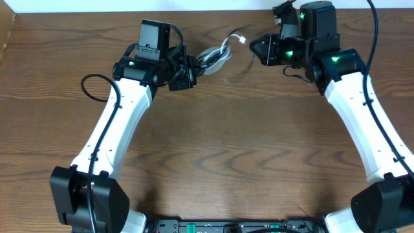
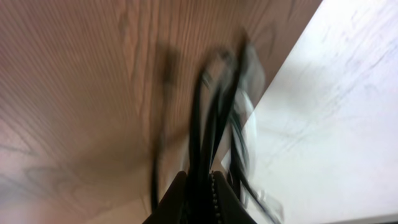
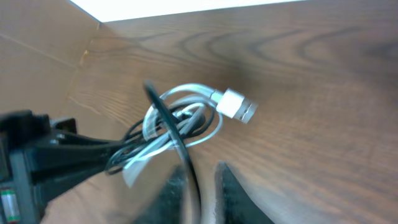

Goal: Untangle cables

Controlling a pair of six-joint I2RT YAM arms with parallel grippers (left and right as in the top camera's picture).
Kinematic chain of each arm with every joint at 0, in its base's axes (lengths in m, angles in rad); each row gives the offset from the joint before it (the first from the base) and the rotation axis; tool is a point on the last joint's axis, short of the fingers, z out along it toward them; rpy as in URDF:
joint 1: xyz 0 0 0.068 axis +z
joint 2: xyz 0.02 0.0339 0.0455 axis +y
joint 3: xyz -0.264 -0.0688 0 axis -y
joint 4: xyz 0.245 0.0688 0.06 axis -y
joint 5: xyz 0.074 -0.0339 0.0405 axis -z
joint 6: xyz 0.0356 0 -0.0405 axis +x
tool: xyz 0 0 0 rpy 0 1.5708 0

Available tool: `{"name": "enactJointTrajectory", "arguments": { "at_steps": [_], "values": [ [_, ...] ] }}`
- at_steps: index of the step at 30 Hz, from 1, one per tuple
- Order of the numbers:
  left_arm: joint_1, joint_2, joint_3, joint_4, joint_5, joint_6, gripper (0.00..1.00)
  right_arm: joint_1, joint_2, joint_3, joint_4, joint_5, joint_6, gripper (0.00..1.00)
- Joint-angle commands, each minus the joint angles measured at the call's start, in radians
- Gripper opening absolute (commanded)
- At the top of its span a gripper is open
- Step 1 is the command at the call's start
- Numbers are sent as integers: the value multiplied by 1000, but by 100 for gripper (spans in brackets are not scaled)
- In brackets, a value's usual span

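- Well, the two cords hang as one tangled bundle above the far middle of the counter (image 1: 213, 149), between the two arms
- The left tool (image 1: 187, 72) is at the bundle's left end, clamped shut on it; in the left wrist view its fingers (image 2: 177, 199) press together on several dark strands of the black cable (image 2: 198, 124) that run straight out from the fingertips
- The white cable (image 1: 223, 52) makes a few loose loops over and through the black one; the loops lie just to the right of the left tool
- One end of the white cable sticks out towards the far right of the bundle and ends in a small pale plug (image 1: 240, 40), which hangs free above the wood
- The right tool (image 1: 256, 50) is near that plug, to its right and apart from the main loops
- In the right wrist view its fingers (image 3: 236, 193) stand apart with a clear gap, so it is open; a blurred black strand comes from the bundle and runs down through that gap, close to one finger, and I cannot tell whether it touches either finger
- In that same view the white loops wrap around the black strands, with the plug pointing to the right
- Past the counter's far edge there is a plain white surface (image 2: 336, 124)
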Motion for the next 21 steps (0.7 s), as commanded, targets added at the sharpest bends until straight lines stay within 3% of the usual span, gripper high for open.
{"name": "enactJointTrajectory", "arguments": {
  "at_steps": [1, 2, 6, 12, 21],
  "values": [
    [9, -3, 5, -2, -56, 2, 7, 17, -6, 2, 0, -51, -16, 47],
    [9, -3, 5, -2, -66, -10, 8, 24, -6, 2, 1, -51, -16, 52],
    [9, -3, 5, -2, -108, -74, 7, 52, -6, 2, 14, -54, -16, 54],
    [9, -3, 5, -2, -119, -160, 7, 123, 17, 2, 70, -32, 7, 55],
    [7, -3, 5, -2, -118, -170, 7, 225, 125, 2, 164, 17, 110, 49]
  ]
}}
